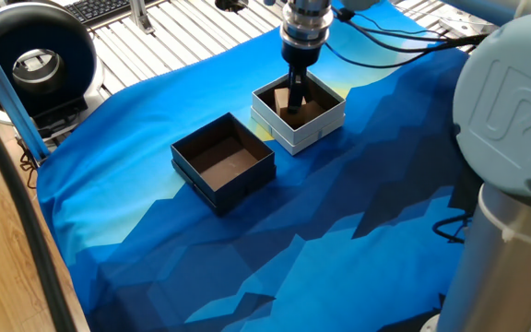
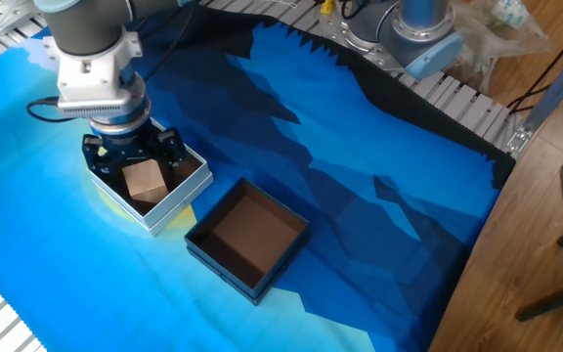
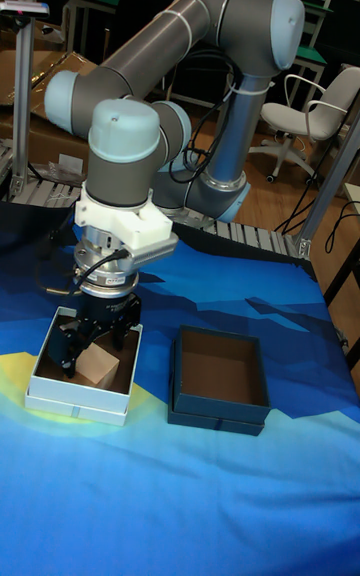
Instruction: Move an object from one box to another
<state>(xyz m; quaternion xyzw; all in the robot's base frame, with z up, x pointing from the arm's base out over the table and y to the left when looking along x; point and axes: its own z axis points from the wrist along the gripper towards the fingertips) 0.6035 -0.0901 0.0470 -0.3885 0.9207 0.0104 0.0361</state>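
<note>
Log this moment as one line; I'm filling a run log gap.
phase: reaching | gripper: open, lowered into white box, fingers either side of cube | dark box: holds nothing

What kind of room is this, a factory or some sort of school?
Most likely a robotics lab or workshop. A robot arm reaches a claw into a white box on a blue cloth; an office chair and shelving stand behind.

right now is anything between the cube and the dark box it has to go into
Nothing visible but box walls. The cube sits in the white box, the gripper open around it; bare blue cloth separates it from the empty dark box.
</note>
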